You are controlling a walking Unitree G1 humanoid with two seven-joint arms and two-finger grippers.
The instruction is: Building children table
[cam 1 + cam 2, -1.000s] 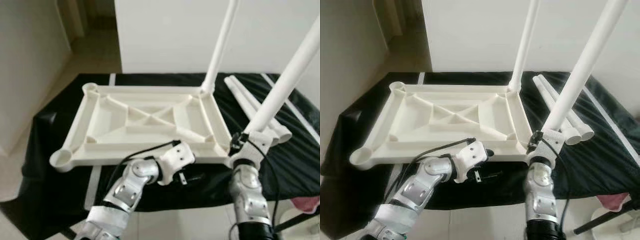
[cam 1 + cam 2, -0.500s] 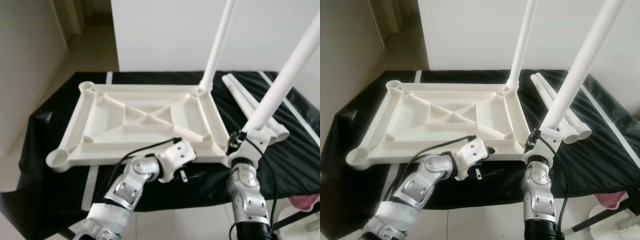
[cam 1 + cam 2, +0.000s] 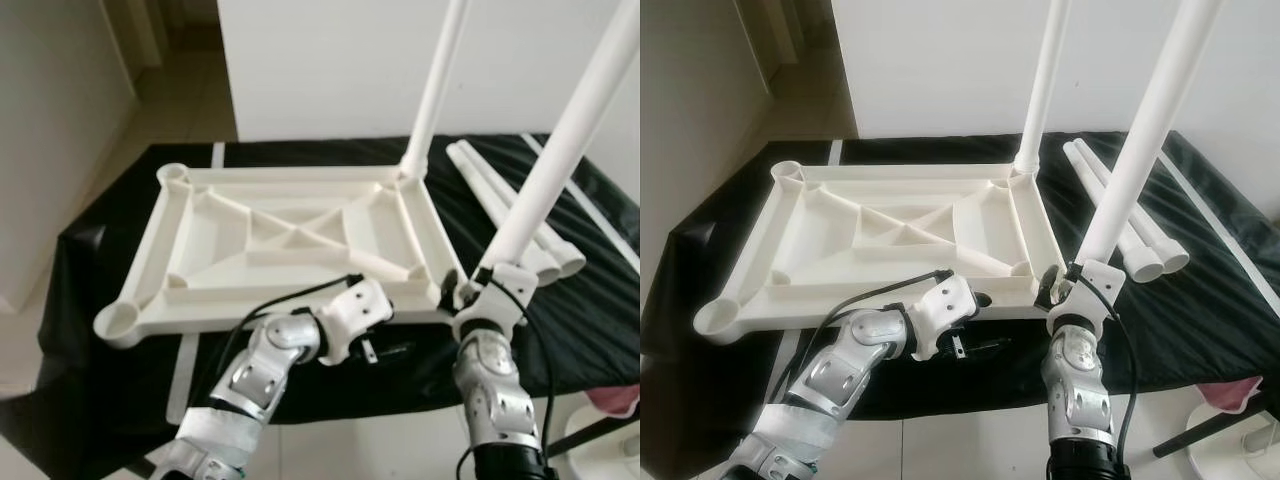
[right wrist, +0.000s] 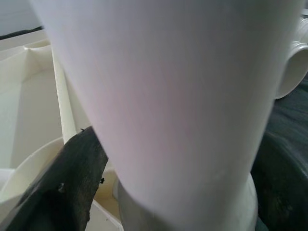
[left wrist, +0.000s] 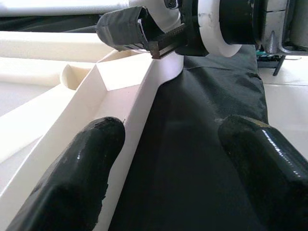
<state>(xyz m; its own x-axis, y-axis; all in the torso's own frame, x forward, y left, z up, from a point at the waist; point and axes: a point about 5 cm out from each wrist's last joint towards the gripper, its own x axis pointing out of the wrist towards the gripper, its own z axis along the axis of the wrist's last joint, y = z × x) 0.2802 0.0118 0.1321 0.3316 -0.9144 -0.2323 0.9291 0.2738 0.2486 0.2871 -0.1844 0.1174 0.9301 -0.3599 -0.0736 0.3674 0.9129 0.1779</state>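
In the left eye view, the white table top [image 3: 290, 240] lies upside down on a table covered with black cloth [image 3: 100, 260]. One leg [image 3: 437, 85] already stands in the far right corner. A second leg [image 3: 560, 145] stands in the near right corner socket, with the right gripper open around it; this leg leans to the right. I judge that the step in hand is seating this leg. To do it well, the leg should be brought more upright so its end sits in the socket straight, then pushed down.

In the right eye view, the left gripper [image 3: 980, 345] rests at the near edge of the table top, just below its rim. Two spare legs [image 3: 1130, 215] lie on the cloth beside the table top, near the working corner. They could be knocked if the second leg swings outward. The two left sockets [image 3: 720, 320] are still empty.

In the left wrist view, the left gripper's two black fingers [image 5: 86, 159] are spread wide, one beside the rim and one over the cloth, gripping nothing. This hand could steady the top.

In the right wrist view, the leg is very close, with the dark fingers open on either side of it and the corner socket [image 4: 29, 163] just under.
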